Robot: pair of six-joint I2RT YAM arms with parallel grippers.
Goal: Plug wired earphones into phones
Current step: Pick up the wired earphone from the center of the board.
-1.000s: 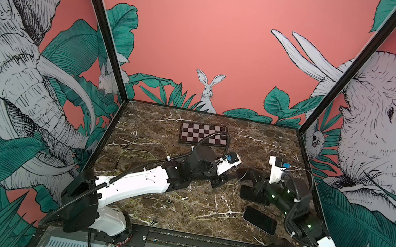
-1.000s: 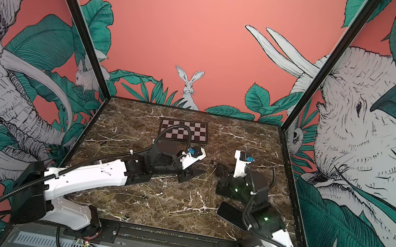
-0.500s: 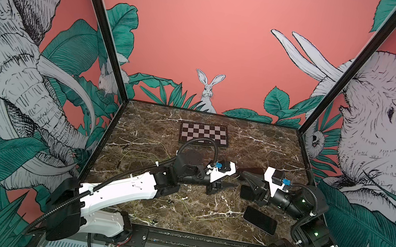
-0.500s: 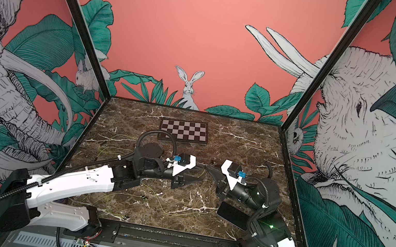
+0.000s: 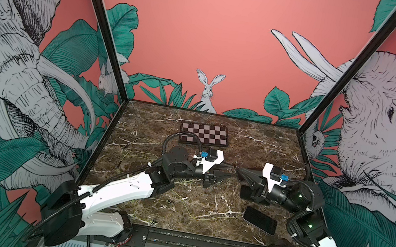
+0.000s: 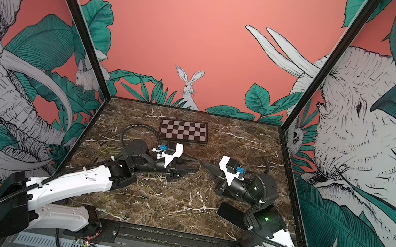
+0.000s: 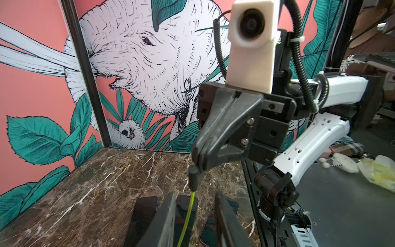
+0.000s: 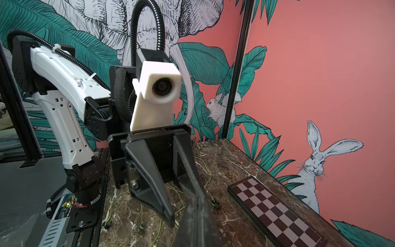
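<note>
Right pincer (image 7: 197, 159) pinches a slim dark plug (image 7: 193, 177); thin yellow-green cord (image 7: 188, 216) dangles between left pincer's (image 7: 195, 198) parted fingers (image 7: 165, 220).

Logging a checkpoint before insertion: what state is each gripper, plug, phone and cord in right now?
Right gripper: shut on earphone plug, cord dangling.
Left gripper: open, jaws either side of that cord.
Phones: lying flat, none visibly plugged.
Loose cords: lying slack.
Checkerboard: flat, untouched.

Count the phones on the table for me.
3 phones side by side on the right: one nearest the front, one partly under the right arm, a third clear only in the left wrist view.
</note>
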